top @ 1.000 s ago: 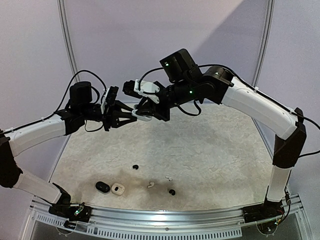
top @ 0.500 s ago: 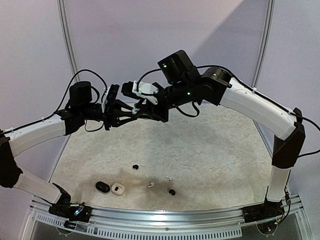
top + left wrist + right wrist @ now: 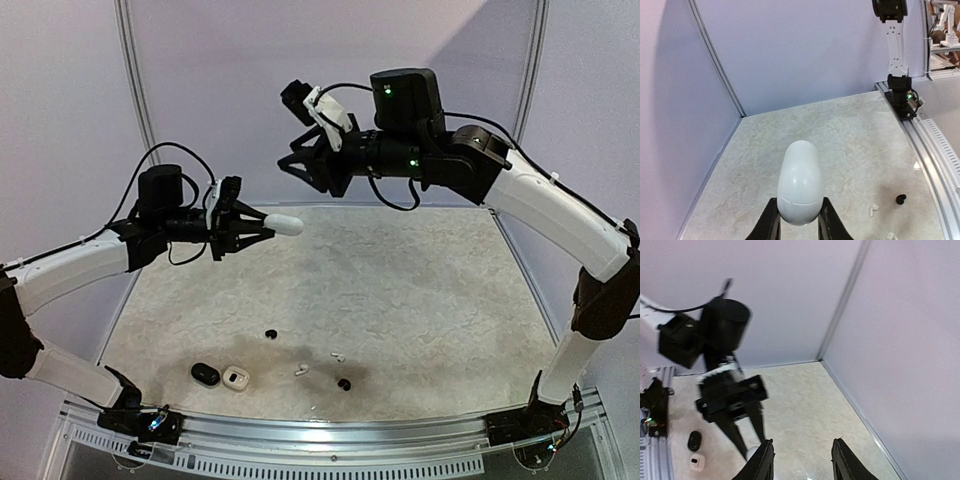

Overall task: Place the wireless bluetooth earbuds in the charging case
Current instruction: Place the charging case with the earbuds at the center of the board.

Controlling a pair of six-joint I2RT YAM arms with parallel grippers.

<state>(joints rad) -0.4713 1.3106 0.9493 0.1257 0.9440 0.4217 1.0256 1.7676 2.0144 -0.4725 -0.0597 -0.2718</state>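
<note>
Left wrist view: the left claw pinches the closed white charging case by its lower end, aloft; it could slip out. The right claw hangs spread, empty; earbuds lie on the worktop.

Right gripper at 6 o'clock, fingers spread with nothing between them. Left gripper, blurred, at 8 o'clock, points nearly level; a white rounded case shows at its tips. Black case and small white case lie near each other, farther out at 8 o'clock.
</note>
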